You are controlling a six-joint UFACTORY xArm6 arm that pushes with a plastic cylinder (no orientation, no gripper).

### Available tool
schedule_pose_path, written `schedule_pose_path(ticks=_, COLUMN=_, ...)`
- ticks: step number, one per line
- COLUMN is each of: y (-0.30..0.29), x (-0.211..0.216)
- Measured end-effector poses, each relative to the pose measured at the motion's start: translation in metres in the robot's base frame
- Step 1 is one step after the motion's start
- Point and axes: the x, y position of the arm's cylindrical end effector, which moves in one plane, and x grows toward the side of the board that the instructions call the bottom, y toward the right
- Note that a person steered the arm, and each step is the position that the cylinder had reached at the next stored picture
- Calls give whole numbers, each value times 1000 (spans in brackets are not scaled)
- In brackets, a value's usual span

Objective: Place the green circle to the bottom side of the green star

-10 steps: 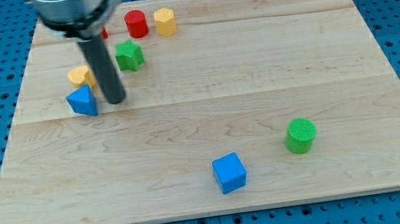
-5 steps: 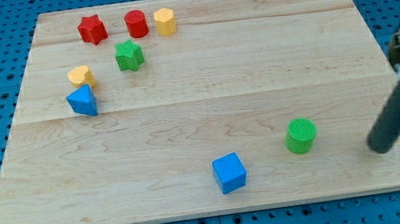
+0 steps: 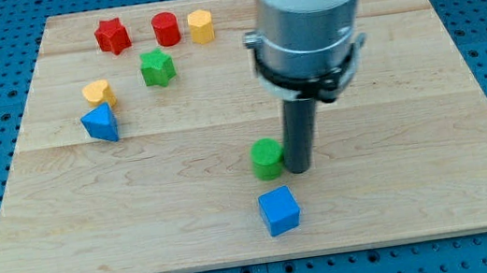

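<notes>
Nearest the view's bottom, a blue cube (image 3: 280, 211) is sitting on the wooden board (image 3: 430, 121). Just above it, the green circle (image 3: 267, 157), a short bright-green cylinder, is standing upright, and my tip (image 3: 301, 168) is pressing against its right side; the rod carries no claw, so there is nothing to open or close. Far off toward the view's upper left, a blue triangle (image 3: 100, 124) and a yellow heart-like block (image 3: 98, 92) are lying together. Beyond them the green star (image 3: 157, 68) is resting, well apart from the circle. Along the top edge a red star (image 3: 111, 35), a red cylinder (image 3: 165, 29) and a yellow hexagon (image 3: 201, 26) are lining up.
</notes>
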Motion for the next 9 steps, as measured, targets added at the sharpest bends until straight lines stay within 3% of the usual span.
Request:
schedule_pose_path(ticks=1, y=-47, x=-9)
schedule_pose_path(ticks=3, y=-63, x=-53)
schedule_pose_path(ticks=5, y=-68, x=-14)
schedule_pose_path(ticks=6, y=-91, x=-15)
schedule_pose_path(ticks=9, y=-133, x=-61)
